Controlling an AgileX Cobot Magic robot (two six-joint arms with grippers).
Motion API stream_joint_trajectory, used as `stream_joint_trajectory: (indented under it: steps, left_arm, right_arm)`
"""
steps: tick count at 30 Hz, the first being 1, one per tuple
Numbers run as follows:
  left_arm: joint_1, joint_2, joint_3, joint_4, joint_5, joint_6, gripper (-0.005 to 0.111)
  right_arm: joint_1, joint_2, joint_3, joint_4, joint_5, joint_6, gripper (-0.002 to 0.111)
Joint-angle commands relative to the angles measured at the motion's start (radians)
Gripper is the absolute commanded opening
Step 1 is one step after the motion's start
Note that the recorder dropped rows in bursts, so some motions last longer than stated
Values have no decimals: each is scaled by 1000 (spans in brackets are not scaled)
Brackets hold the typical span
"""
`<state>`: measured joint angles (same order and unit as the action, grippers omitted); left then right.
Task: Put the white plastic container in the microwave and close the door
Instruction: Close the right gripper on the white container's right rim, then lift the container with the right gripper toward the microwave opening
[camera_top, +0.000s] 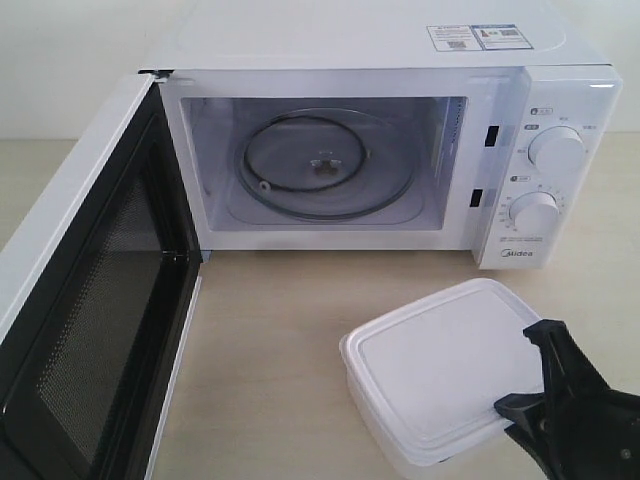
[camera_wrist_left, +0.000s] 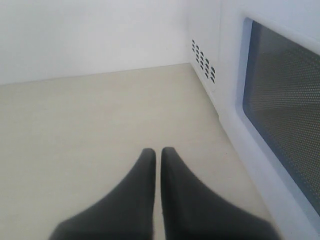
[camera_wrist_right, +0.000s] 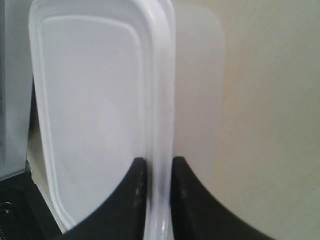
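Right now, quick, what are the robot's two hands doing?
Left gripper: closed, holding nothing.
Right gripper: fingers closed on the white plastic container rim.

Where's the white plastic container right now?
Exterior view, lower right: the white plastic container sits on the table in front of the microwave and its dial panel, outside the open cavity, with the right gripper pinching its near-right rim.

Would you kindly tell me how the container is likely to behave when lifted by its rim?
Probably light: the container looks like thin translucent plastic. With the right gripper pinching only one edge of the rim, it may tilt or sag away from the grip. The smooth, glossy rim could also slip.
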<state>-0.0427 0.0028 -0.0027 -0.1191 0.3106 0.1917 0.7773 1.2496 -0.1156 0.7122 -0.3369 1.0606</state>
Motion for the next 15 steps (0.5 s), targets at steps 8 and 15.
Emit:
stream_joint_trajectory:
  steps: [8,15]
  left_arm:
    - [2,-3,3,-7,-1,-5,4]
    - [2,-3,3,-7,-1,-5,4]
  right_arm:
    - [1,5,3,-89,-4,-28,0]
    - [1,5,3,-194,-29,-1,0]
